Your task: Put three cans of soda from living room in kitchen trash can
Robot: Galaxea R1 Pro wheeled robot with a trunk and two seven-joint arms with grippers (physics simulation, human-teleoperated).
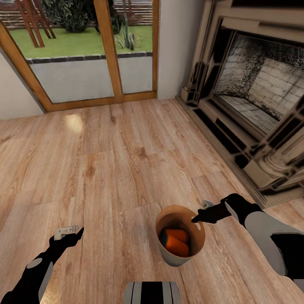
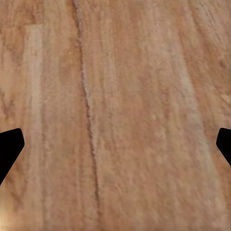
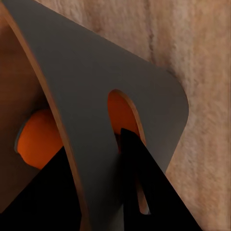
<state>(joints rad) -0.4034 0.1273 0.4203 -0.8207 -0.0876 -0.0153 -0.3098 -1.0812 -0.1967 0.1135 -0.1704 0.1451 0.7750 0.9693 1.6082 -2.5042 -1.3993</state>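
Note:
The tash can (image 1: 182,256), a tapered bin with a brown inside and pale grey outside, hangs tilted over the wood floor in front of me. Two orange cans of soda (image 1: 175,242) lie inside it; no dark blue one shows. My right gripper (image 1: 197,218) is shut on the bin's far right rim. In the right wrist view the grey bin wall (image 3: 96,96) runs between the dark fingers (image 3: 144,187), and an orange can (image 3: 37,139) shows inside and through a slot. My left gripper (image 1: 70,232) hovers open and empty to the left; its fingertips (image 2: 9,149) sit at the picture's edges over bare planks.
A stone fireplace (image 1: 253,97) with a stepped hearth runs along the right. Glazed wooden doors (image 1: 84,50) to a garden stand at the back, with a white wall (image 1: 175,46) between them and the fireplace. Open wood floor (image 1: 118,160) lies ahead. My base (image 1: 152,293) shows at the bottom.

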